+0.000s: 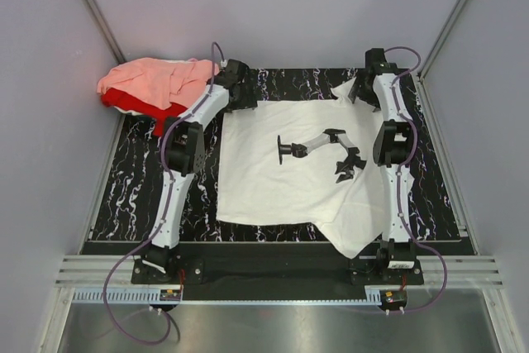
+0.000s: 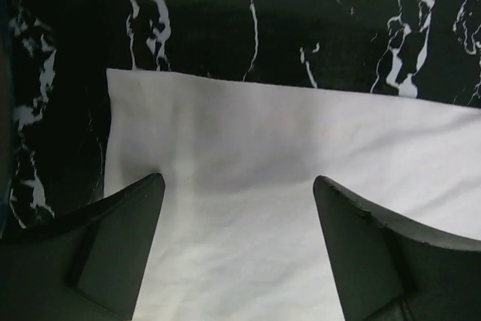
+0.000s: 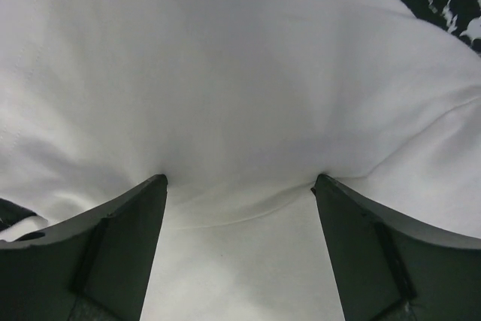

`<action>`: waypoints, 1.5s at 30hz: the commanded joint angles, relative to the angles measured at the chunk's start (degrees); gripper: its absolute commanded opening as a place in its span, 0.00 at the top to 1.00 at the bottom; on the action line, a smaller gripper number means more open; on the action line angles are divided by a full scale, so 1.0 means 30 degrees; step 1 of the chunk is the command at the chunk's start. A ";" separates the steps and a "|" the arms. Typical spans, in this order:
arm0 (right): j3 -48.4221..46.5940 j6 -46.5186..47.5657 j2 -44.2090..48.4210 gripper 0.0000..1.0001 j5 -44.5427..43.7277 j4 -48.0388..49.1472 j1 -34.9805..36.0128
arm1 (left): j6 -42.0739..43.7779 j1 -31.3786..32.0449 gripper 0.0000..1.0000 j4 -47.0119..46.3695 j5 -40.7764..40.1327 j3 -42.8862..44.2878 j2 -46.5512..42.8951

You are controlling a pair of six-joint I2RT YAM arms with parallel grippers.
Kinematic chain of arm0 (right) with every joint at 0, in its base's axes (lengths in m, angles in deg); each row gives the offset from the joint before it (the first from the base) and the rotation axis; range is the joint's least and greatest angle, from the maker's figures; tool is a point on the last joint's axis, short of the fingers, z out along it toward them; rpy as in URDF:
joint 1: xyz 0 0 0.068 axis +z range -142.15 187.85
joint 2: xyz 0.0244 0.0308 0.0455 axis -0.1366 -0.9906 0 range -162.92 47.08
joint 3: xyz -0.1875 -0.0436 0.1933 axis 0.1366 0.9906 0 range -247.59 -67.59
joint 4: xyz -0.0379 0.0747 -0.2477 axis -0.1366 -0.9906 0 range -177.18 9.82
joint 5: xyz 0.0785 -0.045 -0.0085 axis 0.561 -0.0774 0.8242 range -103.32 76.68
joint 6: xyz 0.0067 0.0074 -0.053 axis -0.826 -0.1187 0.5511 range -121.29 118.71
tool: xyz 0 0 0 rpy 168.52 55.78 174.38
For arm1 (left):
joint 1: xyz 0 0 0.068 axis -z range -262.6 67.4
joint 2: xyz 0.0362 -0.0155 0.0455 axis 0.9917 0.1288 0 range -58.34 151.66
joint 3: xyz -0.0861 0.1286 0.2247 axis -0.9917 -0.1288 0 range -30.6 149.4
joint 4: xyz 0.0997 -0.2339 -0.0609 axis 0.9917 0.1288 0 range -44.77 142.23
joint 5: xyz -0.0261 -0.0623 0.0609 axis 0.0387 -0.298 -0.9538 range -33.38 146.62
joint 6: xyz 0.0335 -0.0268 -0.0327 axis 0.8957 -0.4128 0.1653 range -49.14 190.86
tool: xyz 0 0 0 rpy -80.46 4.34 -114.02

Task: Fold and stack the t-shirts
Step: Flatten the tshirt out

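A white t-shirt (image 1: 273,179) with a black print (image 1: 322,150) lies spread flat on the black marbled table (image 1: 132,196). My left gripper (image 1: 248,98) hovers open over its far left corner; in the left wrist view the cloth (image 2: 301,148) shows between the spread jaws of that gripper (image 2: 237,180), with nothing held. My right gripper (image 1: 360,90) stands open at the far right part of the shirt, where a fold rises. In the right wrist view its gripper (image 3: 240,180) has both tips touching the white cloth (image 3: 240,73). A salmon-pink t-shirt (image 1: 157,80) lies crumpled on a red one (image 1: 136,107) at the far left.
Grey walls enclose the table on the left, right and back. A sleeve or flap of the white shirt (image 1: 355,233) hangs toward the near right edge by the right arm's base. Bare marbled table (image 2: 301,20) shows beyond the shirt's far edge.
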 commanded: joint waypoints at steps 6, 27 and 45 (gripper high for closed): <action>-0.0173 0.0654 0.0354 0.02 0.5054 0.5495 -0.1132 | 0.1044 -0.0930 0.10 0.0598 0.1465 0.3756 0.0928; 2.5298 -0.5024 2.3022 0.00 0.3445 0.3006 0.1758 | -0.3757 0.3782 0.09 0.0188 -0.1141 -1.8642 -2.2037; 3.7208 -1.2146 3.2433 0.00 0.1280 0.0815 1.2286 | -0.9356 0.6950 0.18 -0.1973 -0.0733 -3.1714 -2.8345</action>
